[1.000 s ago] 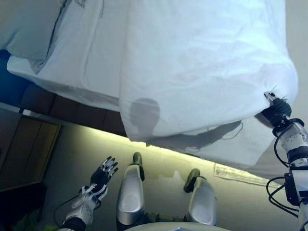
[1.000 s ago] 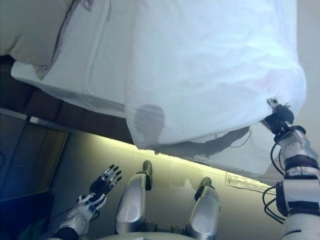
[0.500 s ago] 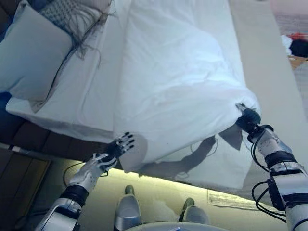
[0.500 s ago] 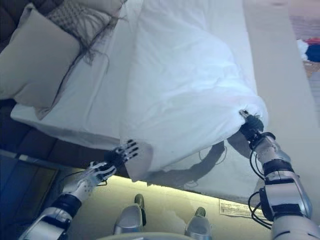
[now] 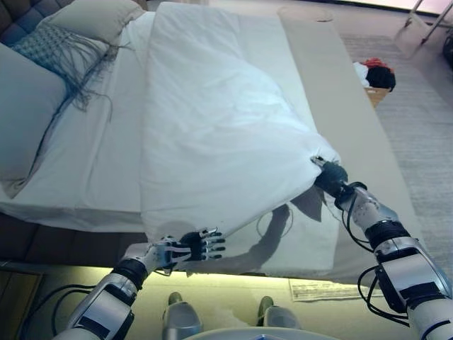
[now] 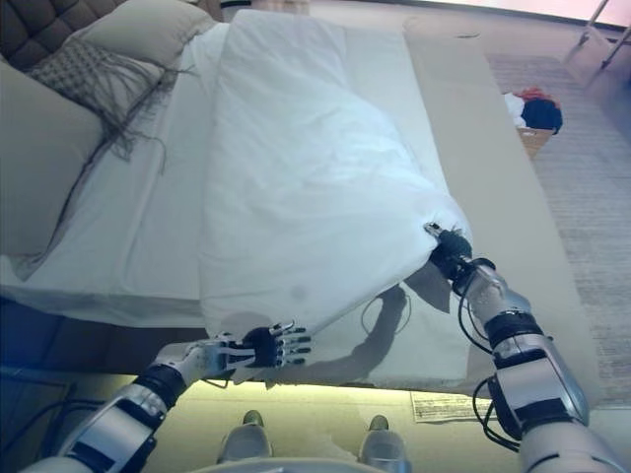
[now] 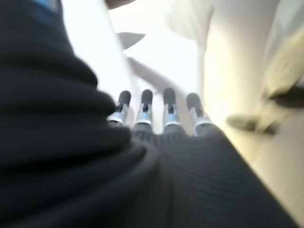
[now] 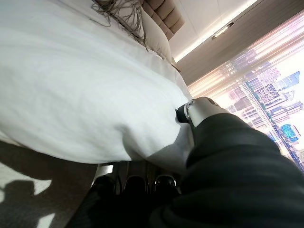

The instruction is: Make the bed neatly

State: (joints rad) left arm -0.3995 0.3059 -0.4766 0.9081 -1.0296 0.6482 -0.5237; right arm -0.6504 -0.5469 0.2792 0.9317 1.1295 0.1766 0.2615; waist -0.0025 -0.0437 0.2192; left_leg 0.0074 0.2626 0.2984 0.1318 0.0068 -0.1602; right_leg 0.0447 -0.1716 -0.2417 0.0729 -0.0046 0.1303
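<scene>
A white duvet (image 5: 212,127) lies across the middle of the bed (image 5: 106,156), bunched toward its near end. My right hand (image 5: 330,177) is shut on the duvet's near right corner and holds it lifted a little off the mattress; in the right wrist view its fingers curl under the white cloth (image 8: 71,95). My left hand (image 5: 192,246) is open with fingers spread, at the duvet's near left corner by the bed's side edge. In the left wrist view its straight fingers (image 7: 156,109) point at white cloth.
Pillows (image 5: 28,106) and a fringed throw (image 5: 60,53) lie at the head of the bed on the left. The beige sheet (image 5: 354,134) shows bare on the right. A basket of clothes (image 5: 375,74) stands on the carpet beyond. The carpet's edge shows on the floor by the bed.
The camera has tilted up over the bed. My left hand rose from near the floor to the duvet's near left corner. My right hand kept its hold on the corner.
</scene>
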